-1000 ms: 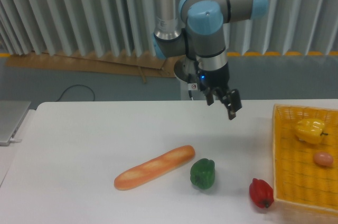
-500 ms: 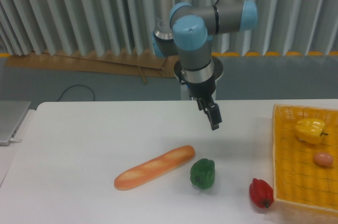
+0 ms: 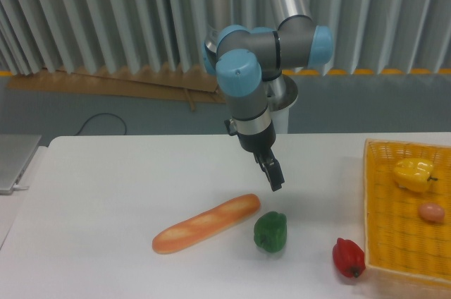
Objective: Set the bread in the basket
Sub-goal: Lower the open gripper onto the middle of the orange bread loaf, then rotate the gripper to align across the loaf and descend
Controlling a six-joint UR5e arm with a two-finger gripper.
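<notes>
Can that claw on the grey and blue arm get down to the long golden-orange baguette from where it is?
Probably yes. The gripper hangs above the right end of the long golden-orange baguette, with nothing between them. The glossy green pepper sits close beside that end and may crowd the fingers.

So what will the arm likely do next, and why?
Probably shift left and lower toward the middle of the bread. The gripper hangs empty in the air above the bread's right end and the green pepper, and the bread lies on the table, far left of the basket.
</notes>
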